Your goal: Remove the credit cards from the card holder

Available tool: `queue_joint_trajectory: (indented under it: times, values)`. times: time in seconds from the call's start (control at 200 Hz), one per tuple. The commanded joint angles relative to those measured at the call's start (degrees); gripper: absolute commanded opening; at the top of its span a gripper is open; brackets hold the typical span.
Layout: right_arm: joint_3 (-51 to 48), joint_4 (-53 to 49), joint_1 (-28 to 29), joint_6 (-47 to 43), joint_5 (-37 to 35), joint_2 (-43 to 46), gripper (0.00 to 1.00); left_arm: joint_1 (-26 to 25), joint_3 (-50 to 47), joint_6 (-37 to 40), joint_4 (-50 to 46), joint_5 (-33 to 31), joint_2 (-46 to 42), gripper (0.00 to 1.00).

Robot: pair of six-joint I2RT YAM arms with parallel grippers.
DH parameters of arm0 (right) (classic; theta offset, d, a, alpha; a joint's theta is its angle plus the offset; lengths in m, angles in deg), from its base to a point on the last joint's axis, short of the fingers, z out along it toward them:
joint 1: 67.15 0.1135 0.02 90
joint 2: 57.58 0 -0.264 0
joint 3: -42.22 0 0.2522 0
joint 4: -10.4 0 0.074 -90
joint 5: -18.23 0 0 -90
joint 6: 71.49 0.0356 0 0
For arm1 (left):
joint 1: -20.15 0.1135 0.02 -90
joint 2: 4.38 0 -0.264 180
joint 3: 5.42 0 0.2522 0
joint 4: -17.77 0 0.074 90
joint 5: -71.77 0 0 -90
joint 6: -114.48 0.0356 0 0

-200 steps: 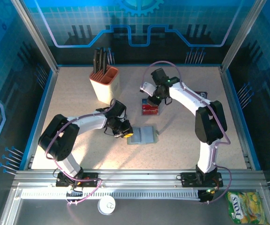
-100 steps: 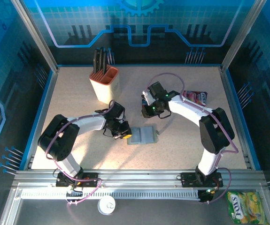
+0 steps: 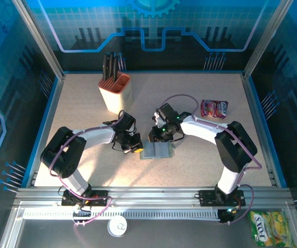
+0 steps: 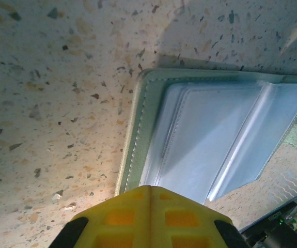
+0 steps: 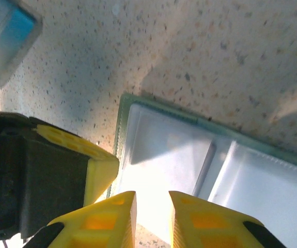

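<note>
The grey-blue card holder [image 3: 161,150] lies open and flat on the table, its clear pockets [image 4: 210,139] facing up. My left gripper [image 3: 136,146] is shut, its yellow fingertips [image 4: 151,199] pressed together at the holder's left edge. My right gripper [image 3: 156,135] hovers over the holder's left panel [image 5: 163,155], jaws a narrow gap apart with nothing between them. The left gripper's finger [image 5: 97,168] sits just beside it. One blue card [image 5: 6,33] lies on the table beyond the holder, in the right wrist view's top left corner. The red cards are hidden.
A beige knife block [image 3: 115,93] stands at the back left. A pink-red snack packet [image 3: 214,108] lies at the back right. Off the table in front are a yellow packet [image 3: 269,227] and a white round lid [image 3: 118,226].
The right gripper has swung from the cards at the back down to the holder's left panel, uncovering the snack packet. The left gripper has closed fully at the holder's edge.
</note>
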Motion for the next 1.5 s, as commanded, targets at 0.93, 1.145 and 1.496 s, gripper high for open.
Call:
queue_joint_trajectory:
  times: [0.93, 1.145, 1.496]
  values:
    - [-4.1, 5.5, 3.2, 7.5, 7.0, -4.9, 0.28, 0.7, -1.9, 2.4, -2.0, 0.0, 2.0, 0.00]
    - [-4.1, 4.7, 3.4, 7.2, 6.1, -5.4, 0.28, 1.0, -1.8, 2.7, -2.0, 0.2, 2.1, 0.00]
    - [-3.0, 2.6, 3.6, 6.2, 4.1, -6.2, 0.29, 1.2, -1.8, 2.7, -1.9, 0.3, 1.9, 0.00]
